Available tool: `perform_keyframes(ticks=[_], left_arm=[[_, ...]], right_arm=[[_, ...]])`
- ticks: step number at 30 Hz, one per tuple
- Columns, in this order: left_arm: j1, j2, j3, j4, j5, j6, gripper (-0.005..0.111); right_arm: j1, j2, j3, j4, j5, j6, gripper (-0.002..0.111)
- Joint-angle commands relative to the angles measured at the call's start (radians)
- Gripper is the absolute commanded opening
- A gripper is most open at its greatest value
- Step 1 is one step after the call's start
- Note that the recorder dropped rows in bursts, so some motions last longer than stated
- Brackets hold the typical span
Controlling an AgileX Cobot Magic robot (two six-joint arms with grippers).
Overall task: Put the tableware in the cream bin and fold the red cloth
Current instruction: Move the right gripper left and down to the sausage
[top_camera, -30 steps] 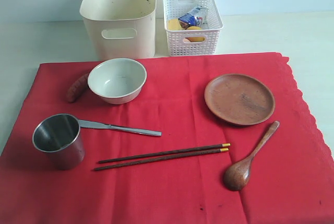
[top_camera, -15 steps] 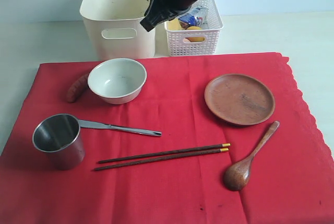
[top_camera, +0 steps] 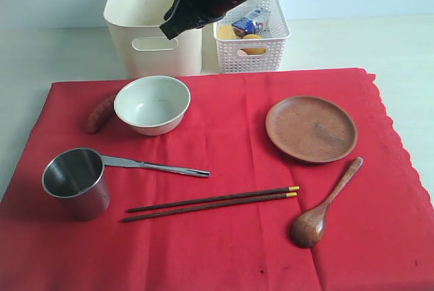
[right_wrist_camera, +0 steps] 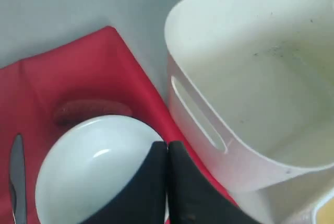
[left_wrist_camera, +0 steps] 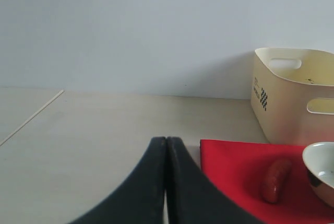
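While the right gripper (top_camera: 169,31) is held in the air above the back edge of the red cloth (top_camera: 224,257), its fingers are pressed tight together w/ nothing gripped. The left gripper (left_wrist_camera: 166,143) is seen in its own wrist view only, likewise closed & empty, over bare table (left_wrist_camera: 78,130) just off the cloth corner where the sausage (top_camera: 100,113) lies.

The cloth is spread flat, unfolded, scalloped edge on the R side of the exterior view. All tableware is found on it:
- cream bowl (top_camera: 152,104): back-left part, upright
- steel cup (top_camera: 74,182): front-left, upright
- steel knife (top_camera: 156,166): left of centre, one end touching the cup
- dark chopsticks (top_camera: 210,201): approx. centre-front, paired, yellow tips to the R
- wooden plate (top_camera: 310,128): right part
- wooden spoon (top_camera: 319,213): front-right, near the plate

The cream bin (top_camera: 156,60) is set just behind the cloth's back edge, as is a white basket (top_camera: 251,57) w/ food items in it.
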Motion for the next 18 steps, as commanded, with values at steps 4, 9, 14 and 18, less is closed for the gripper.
perform_keyframes(ticks=[4,9,14,18], left_arm=[[0.001,-0.005,0.002,0.006,-0.002,0.004,0.0],[0.001,-0.005,0.002,0.006,-0.002,0.004,0.0],[0.001,-0.005,0.002,0.006,-0.002,0.004,0.0],[0.001,-0.005,0.002,0.006,-0.002,0.004,0.0]], right_arm=[[0.014,0.153,-0.24,0.02,0.227,-0.037,0.0],[0.084,0.273,-0.426,-0.123,0.343,0.017,0.0],[0.162,0.384,-0.578,-0.237,0.364,0.019,0.0],[0.213,0.449,-0.68,-0.344,0.41,0.017,0.0]])
